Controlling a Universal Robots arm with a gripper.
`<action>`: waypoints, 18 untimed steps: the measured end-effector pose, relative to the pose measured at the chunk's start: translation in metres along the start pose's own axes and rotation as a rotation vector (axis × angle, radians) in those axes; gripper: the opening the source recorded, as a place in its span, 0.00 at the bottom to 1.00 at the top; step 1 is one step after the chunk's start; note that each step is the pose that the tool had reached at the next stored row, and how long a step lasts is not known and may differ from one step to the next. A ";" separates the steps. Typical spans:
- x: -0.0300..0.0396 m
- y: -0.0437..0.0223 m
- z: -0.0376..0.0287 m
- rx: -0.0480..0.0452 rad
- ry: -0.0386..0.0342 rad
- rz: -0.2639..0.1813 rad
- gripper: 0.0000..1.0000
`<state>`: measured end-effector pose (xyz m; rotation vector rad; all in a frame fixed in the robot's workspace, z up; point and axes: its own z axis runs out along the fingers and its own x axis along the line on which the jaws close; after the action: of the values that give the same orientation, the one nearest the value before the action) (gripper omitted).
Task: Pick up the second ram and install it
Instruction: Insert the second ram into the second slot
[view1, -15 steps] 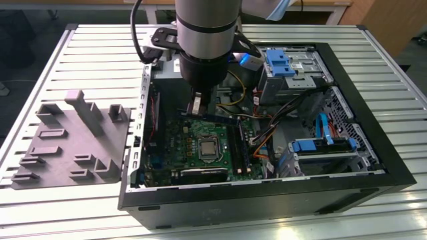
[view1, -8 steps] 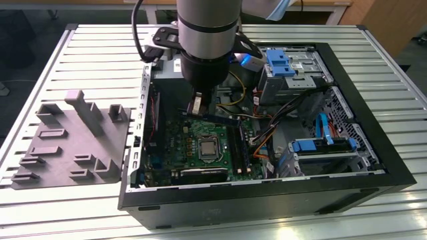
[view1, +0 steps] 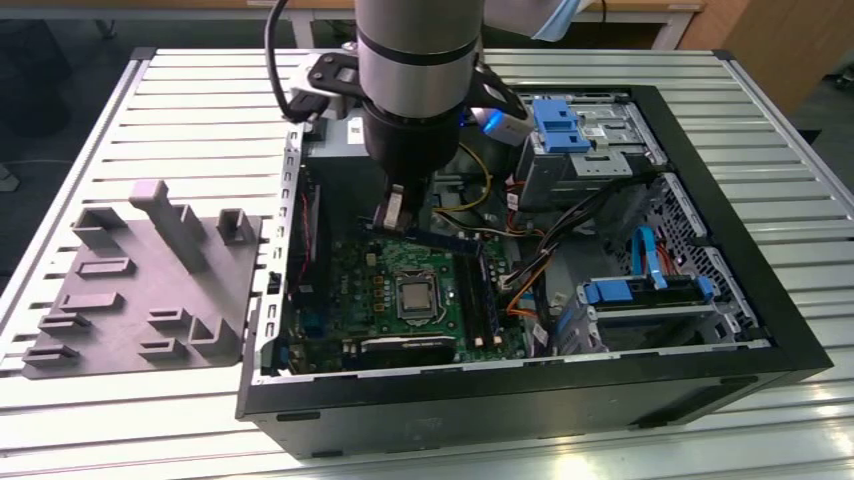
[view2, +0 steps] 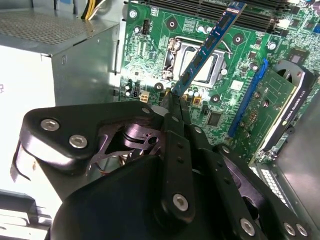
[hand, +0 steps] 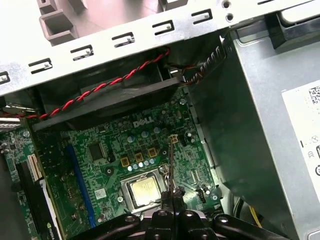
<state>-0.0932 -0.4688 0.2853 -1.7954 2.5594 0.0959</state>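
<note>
The second ram (view2: 207, 47) is a slim bluish board. My gripper (view2: 172, 97) is shut on one of its ends, and the stick juts out over the green motherboard (view2: 150, 45). In the exterior view my gripper (view1: 390, 222) hangs inside the open computer case, and the ram (view1: 443, 239) sits just above the board (view1: 360, 270), behind the processor socket (view1: 418, 296). The long black memory slots (view1: 481, 300) run along the socket's side towards the exterior view's right. In the first wrist view the ram (hand: 170, 165) appears edge-on as a thin line rising from my gripper (hand: 174, 194) over the socket (hand: 144, 191).
A grey holder fixture (view1: 147, 280) lies on the slatted table at the exterior view's left. The metal power supply box (hand: 270, 125) stands close beside my gripper. Blue-latched drive bays (view1: 567, 125), bundled cables (view1: 527, 270) and an expansion card (view2: 285, 100) crowd the case.
</note>
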 end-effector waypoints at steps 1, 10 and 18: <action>0.0000 -0.0001 0.0000 0.0003 0.0002 0.004 0.12; -0.0002 -0.0006 0.0000 0.0035 0.0021 0.045 0.12; -0.0003 -0.0008 0.0001 0.0060 0.0004 0.098 0.12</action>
<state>-0.0924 -0.4688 0.2851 -1.6683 2.6441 0.0887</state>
